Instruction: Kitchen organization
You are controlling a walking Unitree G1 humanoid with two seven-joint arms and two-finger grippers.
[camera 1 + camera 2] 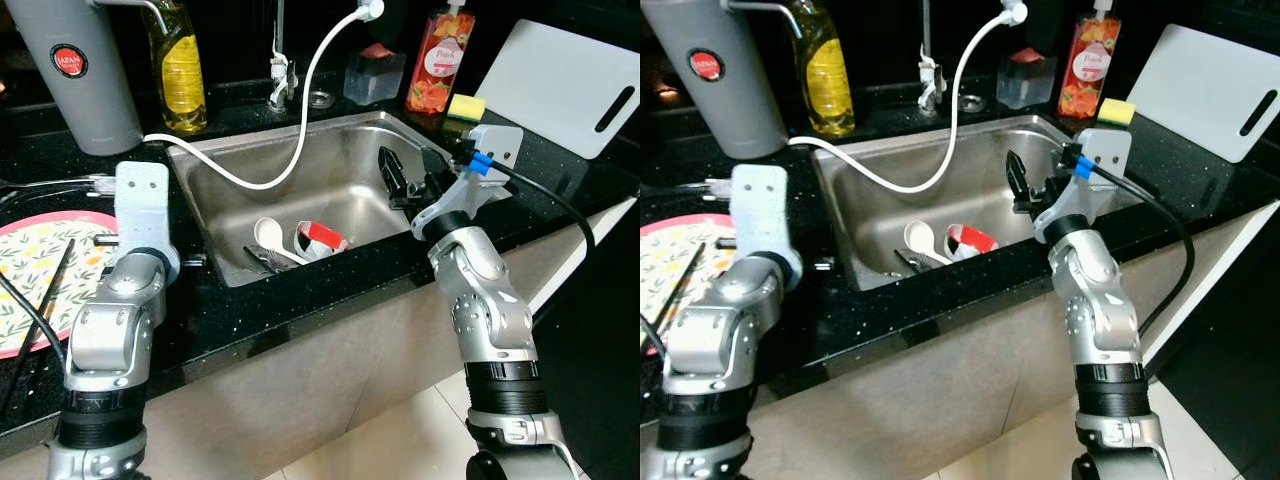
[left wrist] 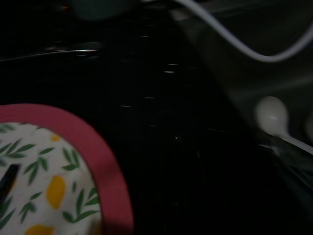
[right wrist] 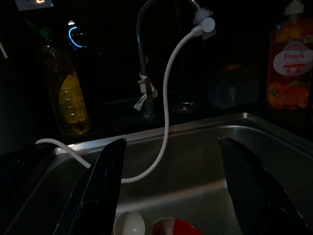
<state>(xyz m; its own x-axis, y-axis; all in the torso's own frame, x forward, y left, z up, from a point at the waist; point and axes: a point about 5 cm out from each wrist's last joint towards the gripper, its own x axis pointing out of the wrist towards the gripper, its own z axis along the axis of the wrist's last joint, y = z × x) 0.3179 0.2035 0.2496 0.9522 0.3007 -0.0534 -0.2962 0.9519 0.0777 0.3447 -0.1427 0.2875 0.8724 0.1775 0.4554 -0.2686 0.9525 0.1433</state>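
- Both silver arms reach over the black counter's near edge; the right gripper (image 1: 398, 180) hangs over the sink (image 1: 225, 165) with its fingers spread and empty. I can't tell how the left gripper's fingers stand.
- Little looks done: a white spoon (image 1: 266, 234) and a red-and-white bowl (image 1: 320, 239) lie in the sink's near end.
- A white hose (image 1: 305, 105) loops into the sink, likely in the way; a floral plate (image 1: 45, 262) sits left.

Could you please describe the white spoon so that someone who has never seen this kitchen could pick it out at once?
Start at the steel sink set in the black counter. At its near end lies a small heap of dishes, and the white spoon rests there, bowl upward, left of the red and white bowl. It is the one all-white, rounded utensil; the pieces beside it are dark.
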